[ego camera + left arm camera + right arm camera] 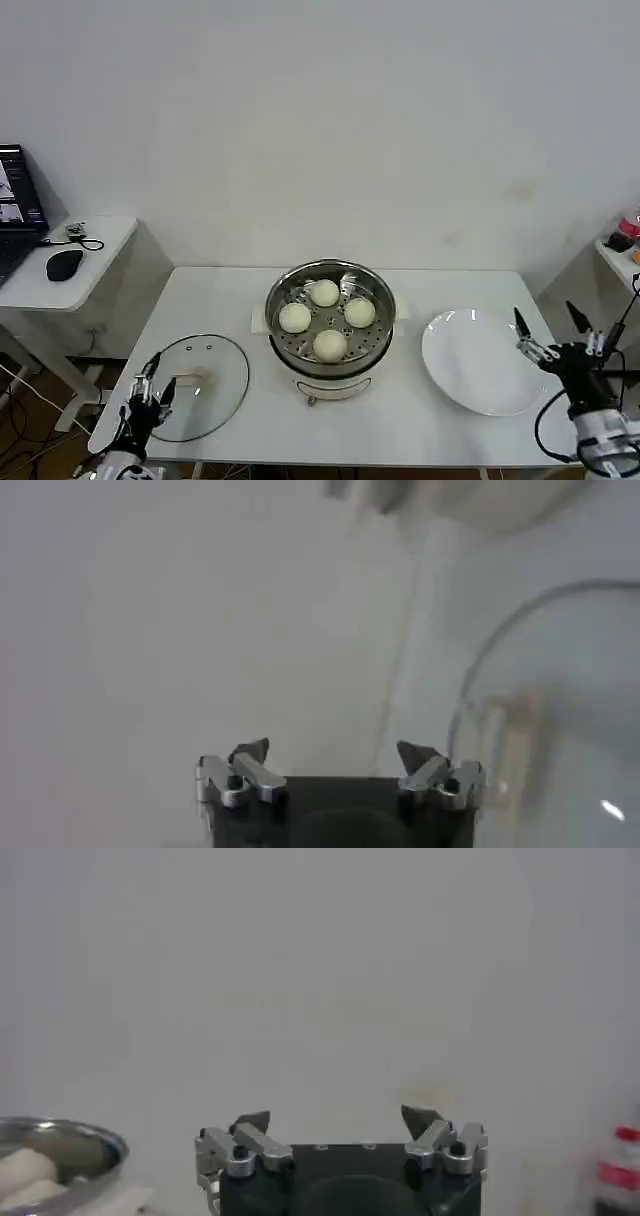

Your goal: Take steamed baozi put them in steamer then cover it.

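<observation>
**Buns loaded, lid waits on the tabletop**

Four steamed baozi [327, 319] sit on the perforated tray inside the steamer [331, 372], which stands uncovered at the middle of the white tabletop [220, 290]. The glass lid [197, 387] lies flat to the robot's left of the pot, well apart from it, its pale knob [190, 379] near the centre. The left gripper [150, 385] hovers at the lid's near edge, fingers apart and holding nothing. The right gripper [548, 325] hangs to the right of the empty white plate [482, 360], fingers likewise spread and empty.

Judging by the layout, only the covering step remains. The lid is likely rigid, smooth and breakable, with some weight to it; its flat rim offers little purchase, so the knob looks the sensible place to take hold. A pinch there should be firm and centred, since glass may slip or swing when lifted. The buns, soft and light, would dent if the lid came down askew.
</observation>
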Controlling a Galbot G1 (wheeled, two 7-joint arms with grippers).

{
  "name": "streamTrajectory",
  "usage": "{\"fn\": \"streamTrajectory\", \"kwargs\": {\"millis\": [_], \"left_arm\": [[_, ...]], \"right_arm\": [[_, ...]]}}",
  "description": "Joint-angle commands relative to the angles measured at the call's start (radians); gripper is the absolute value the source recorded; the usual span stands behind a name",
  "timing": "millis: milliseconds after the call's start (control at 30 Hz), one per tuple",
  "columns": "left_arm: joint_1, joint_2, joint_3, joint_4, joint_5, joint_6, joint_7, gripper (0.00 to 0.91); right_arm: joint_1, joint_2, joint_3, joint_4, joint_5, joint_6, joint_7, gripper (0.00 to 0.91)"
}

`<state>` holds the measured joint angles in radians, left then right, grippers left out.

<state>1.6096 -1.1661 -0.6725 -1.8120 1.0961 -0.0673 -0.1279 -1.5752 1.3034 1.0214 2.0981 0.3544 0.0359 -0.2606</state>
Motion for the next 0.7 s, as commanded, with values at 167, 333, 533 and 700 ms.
{"fn": "streamTrajectory", "kwargs": {"millis": [167,333,533,700], "left_arm": [[-0.026,0.006,0.044,0.046,0.178,-0.010,0.022,0.907],[-0.069,0.013,0.064,0.063,0.176,-0.001,0.033,0.907],[-0.136,0.022,0.086,0.137,0.167,0.001,0.036,0.907],[-0.193,0.026,0.105,0.181,0.156,0.005,0.033,0.907]], "right_arm": [[-0.055,0.055,0.077,0.006,0.011,0.052,0.002,0.907],[-0.067,0.062,0.077,0.002,0.006,0.058,-0.002,0.907],[-0.080,0.069,0.082,0.010,0.006,0.062,-0.005,0.907],[-0.091,0.079,0.087,0.012,0.002,0.066,-0.009,0.907]]}}
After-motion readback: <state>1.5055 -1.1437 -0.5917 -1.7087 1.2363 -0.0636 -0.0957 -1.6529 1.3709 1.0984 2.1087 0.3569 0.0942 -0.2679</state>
